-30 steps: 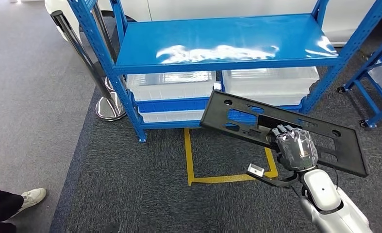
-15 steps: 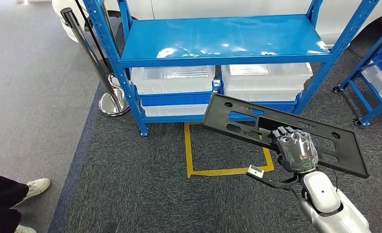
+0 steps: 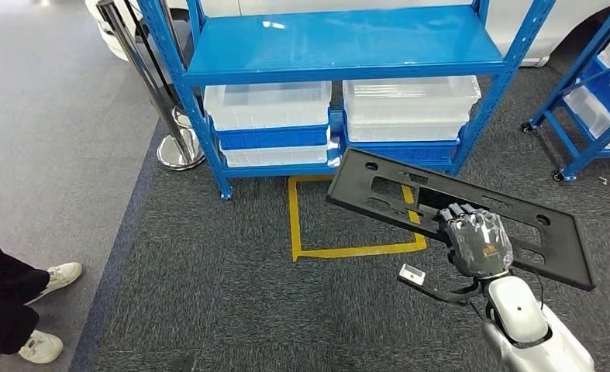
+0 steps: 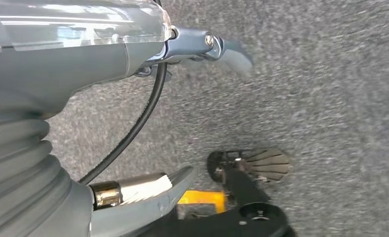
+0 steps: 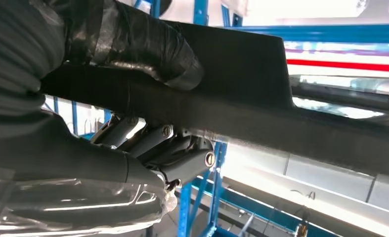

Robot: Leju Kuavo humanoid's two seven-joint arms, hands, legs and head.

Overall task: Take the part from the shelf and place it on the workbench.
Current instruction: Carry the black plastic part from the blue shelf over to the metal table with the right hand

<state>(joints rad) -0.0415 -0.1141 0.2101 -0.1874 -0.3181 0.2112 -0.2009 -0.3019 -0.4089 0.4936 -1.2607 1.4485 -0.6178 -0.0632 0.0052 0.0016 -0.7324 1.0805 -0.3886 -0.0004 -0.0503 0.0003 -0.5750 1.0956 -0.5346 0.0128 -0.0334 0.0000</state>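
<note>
The part (image 3: 379, 186) is a long flat black plastic panel with several cut-outs. It hangs in the air in front of the blue shelf (image 3: 340, 46), tilted down toward the right. My right hand (image 3: 478, 244) grips it near the middle of its near edge. In the right wrist view the thumb (image 5: 148, 44) lies over the part (image 5: 261, 74) and the fingers (image 5: 157, 143) curl under it. My left hand (image 4: 73, 59) hangs over grey carpet, fingers apart, holding nothing.
Clear plastic bins (image 3: 267, 105) sit on the shelf's lower level. A chrome stanchion post (image 3: 179, 151) stands at the shelf's left corner. Yellow floor tape (image 3: 294, 225) marks a square below the shelf. A second blue rack (image 3: 588, 101) stands right. A person's shoes (image 3: 53, 275) are at left.
The whole picture has shifted: the camera has moved back, so the shelf sits higher and more of the person's legs shows. My right hand keeps the same grip on the part.
</note>
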